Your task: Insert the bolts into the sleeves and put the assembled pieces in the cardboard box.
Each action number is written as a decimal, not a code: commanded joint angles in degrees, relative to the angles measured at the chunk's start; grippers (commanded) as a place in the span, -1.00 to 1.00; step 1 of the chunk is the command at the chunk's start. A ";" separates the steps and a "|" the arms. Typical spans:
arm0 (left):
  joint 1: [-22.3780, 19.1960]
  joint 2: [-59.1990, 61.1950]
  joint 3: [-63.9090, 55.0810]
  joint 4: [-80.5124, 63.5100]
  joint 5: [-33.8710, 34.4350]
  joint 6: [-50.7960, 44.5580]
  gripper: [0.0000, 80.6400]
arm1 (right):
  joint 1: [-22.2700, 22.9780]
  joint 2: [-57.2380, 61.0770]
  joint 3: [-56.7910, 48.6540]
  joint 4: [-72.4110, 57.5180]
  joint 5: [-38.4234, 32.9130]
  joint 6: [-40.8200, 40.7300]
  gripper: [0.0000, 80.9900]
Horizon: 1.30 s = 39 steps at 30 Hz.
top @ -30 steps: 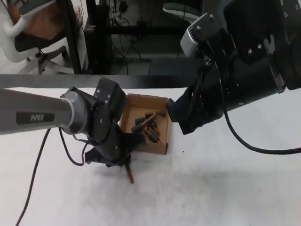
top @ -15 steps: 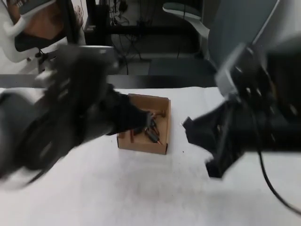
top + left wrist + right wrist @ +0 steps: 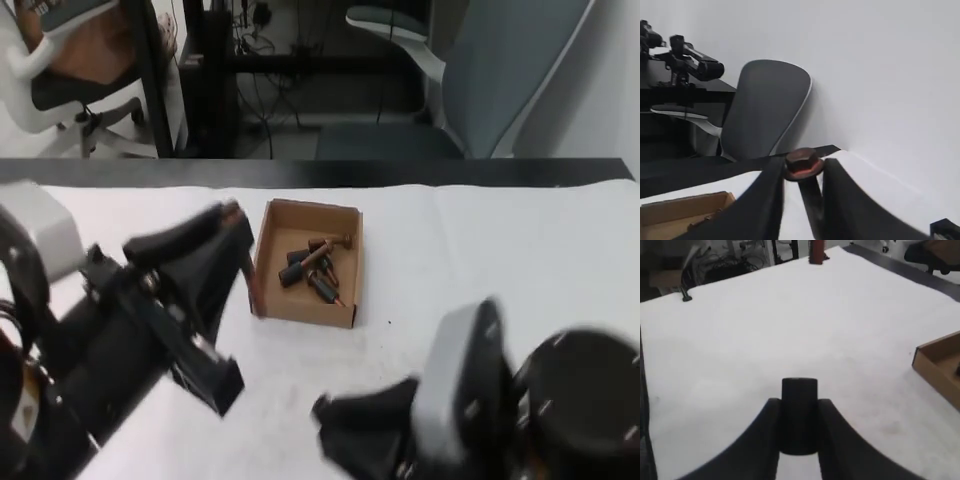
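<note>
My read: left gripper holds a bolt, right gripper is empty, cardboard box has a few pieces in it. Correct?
The right gripper is not empty: the right wrist view shows it shut on a black sleeve. The rest holds: the left gripper holds a bolt and the cardboard box has a few pieces in it.

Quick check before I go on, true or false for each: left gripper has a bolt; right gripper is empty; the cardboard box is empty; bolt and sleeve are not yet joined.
1. The left gripper is shut on a bolt. True.
2. The right gripper is empty. False: it is shut on a black sleeve.
3. The cardboard box on the bench is empty. False: several pieces lie in it.
4. The bolt is not yet in the sleeve. True: each sits in its own gripper, apart from the other.
</note>
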State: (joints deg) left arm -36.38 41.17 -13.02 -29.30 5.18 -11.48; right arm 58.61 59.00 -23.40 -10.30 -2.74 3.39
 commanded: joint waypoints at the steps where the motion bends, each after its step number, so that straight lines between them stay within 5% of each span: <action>1: -0.31 -0.56 0.10 -1.47 4.37 -0.14 -0.95 | 3.12 2.83 -0.12 -6.76 4.21 0.98 -0.99; 16: -0.31 -0.56 0.10 -1.46 6.94 -5.27 -0.95 | 4.43 5.79 -0.12 -17.87 12.93 -0.46 -0.99; 39: -0.31 -0.56 0.10 -1.49 8.30 -7.80 -0.95 | 4.43 5.79 -0.22 -22.60 11.40 -0.36 -0.99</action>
State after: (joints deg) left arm -36.43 41.17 -12.78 -30.42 12.11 -19.19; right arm 62.83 64.89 -23.28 -30.06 9.09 3.08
